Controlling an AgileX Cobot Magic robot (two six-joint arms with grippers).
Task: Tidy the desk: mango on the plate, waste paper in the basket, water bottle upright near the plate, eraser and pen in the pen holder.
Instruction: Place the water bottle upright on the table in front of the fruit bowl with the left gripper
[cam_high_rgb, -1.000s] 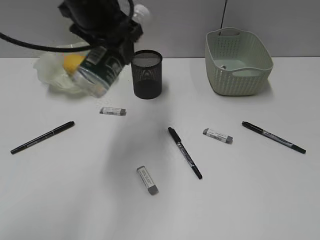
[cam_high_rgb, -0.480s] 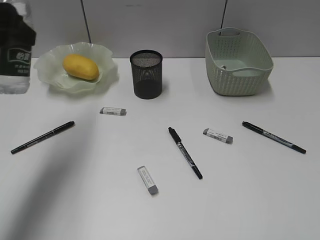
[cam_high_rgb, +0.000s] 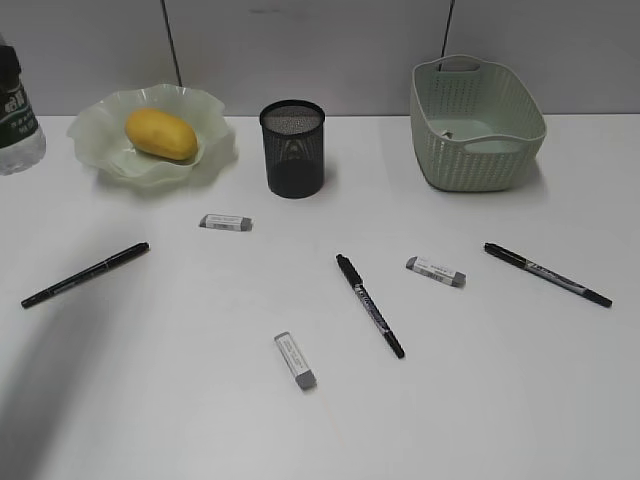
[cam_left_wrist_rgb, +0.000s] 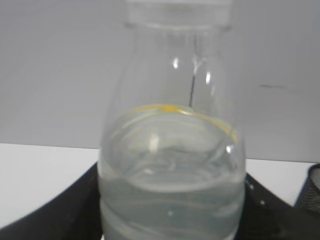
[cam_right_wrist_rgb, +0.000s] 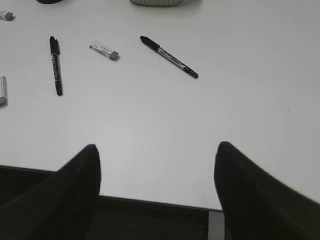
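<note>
The water bottle (cam_high_rgb: 12, 125) is held upright in the air at the far left edge, left of the plate (cam_high_rgb: 212, 108), which holds the mango (cam_high_rgb: 160, 134). In the left wrist view the bottle (cam_left_wrist_rgb: 172, 150) fills the frame and my left gripper (cam_left_wrist_rgb: 172, 222) is shut on its sides. My right gripper (cam_right_wrist_rgb: 157, 155) is open and empty over the desk's (cam_high_rgb: 180, 400) near edge. The pen holder (cam_high_rgb: 293, 150) stands mid-back and the basket (cam_high_rgb: 478, 160) back right. Three pens (cam_high_rgb: 85, 274) (cam_high_rgb: 369, 305) (cam_high_rgb: 547, 273) and three erasers (cam_high_rgb: 226, 222) (cam_high_rgb: 296, 361) (cam_high_rgb: 436, 270) lie loose. I cannot make out the waste paper.
The right wrist view shows a pen (cam_right_wrist_rgb: 168, 56), an eraser (cam_right_wrist_rgb: 104, 50) and another pen (cam_right_wrist_rgb: 55, 65) ahead of the jaws, and the desk's front edge (cam_right_wrist_rgb: 150, 201) right under them. A grey wall runs behind the desk.
The bottle went from tilted in front of the plate to upright at the far left edge. The left arm moved left out of the exterior view, uncovering plate and mango.
</note>
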